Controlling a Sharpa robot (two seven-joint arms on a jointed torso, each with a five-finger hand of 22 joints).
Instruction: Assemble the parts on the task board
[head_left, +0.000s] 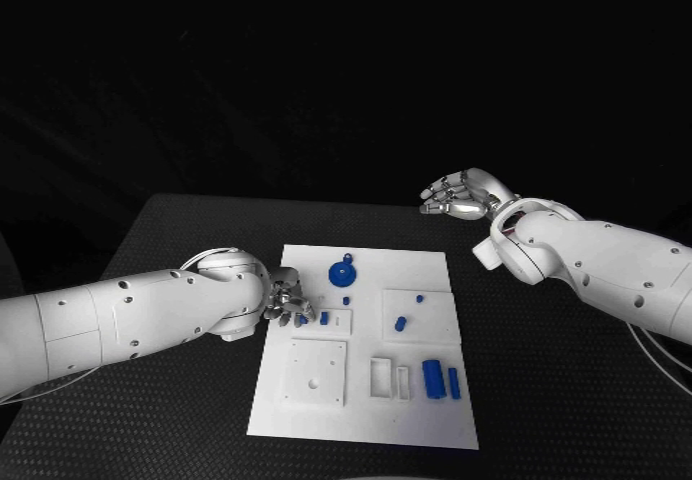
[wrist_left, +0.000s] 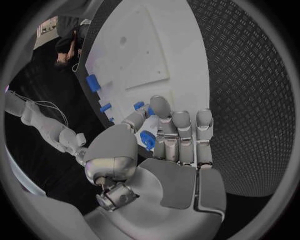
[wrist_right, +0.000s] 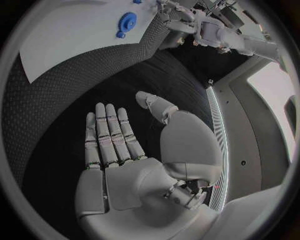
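The white task board (head_left: 361, 400) lies in the middle of the table. My left hand (head_left: 289, 303) hovers at the board's left edge and pinches a small blue part (wrist_left: 148, 140) between thumb and fingers. Another small blue part (head_left: 326, 318) lies on the board just beside those fingers. A round blue wheel (head_left: 342, 273) sits near the board's far edge and also appears in the right wrist view as the blue wheel (wrist_right: 128, 21). My right hand (head_left: 459, 195) is off the board beyond its far right corner; its fingers (wrist_right: 109, 135) are straight and hold nothing.
Two upright blue parts (head_left: 401, 323) stand in a raised square block right of centre. Two long blue bars (head_left: 441, 379) lie by a slotted frame near the front right. A square plate with a hole (head_left: 315, 375) sits front left. Black ribbed matting (head_left: 562, 390) surrounds the board.
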